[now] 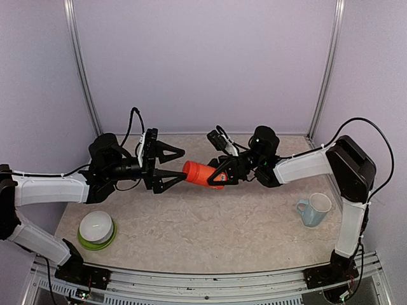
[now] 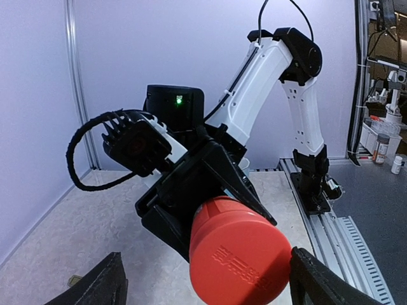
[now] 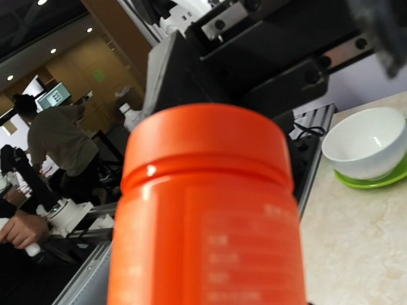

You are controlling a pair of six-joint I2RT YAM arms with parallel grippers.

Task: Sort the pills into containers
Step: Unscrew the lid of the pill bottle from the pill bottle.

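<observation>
My right gripper (image 1: 218,176) is shut on the body of an orange-red bottle (image 1: 202,173), held sideways above the table's middle. Its cap points left at my left gripper (image 1: 184,165). That gripper is open, and its dark fingers (image 2: 308,279) stand on either side of the bottle's cap (image 2: 238,254). One finger is close to the cap's edge and the other is well apart. In the right wrist view the bottle (image 3: 203,210) fills the lower middle and hides my fingers. The pills are out of view. A small olive bit (image 2: 75,280) lies on the table, too small to identify as the containers.
A white bowl (image 1: 96,227) on a green saucer sits at the near left and shows in the right wrist view as the bowl (image 3: 367,147). A pale blue mug (image 1: 315,210) stands at the near right. Walls close the table at the back and sides.
</observation>
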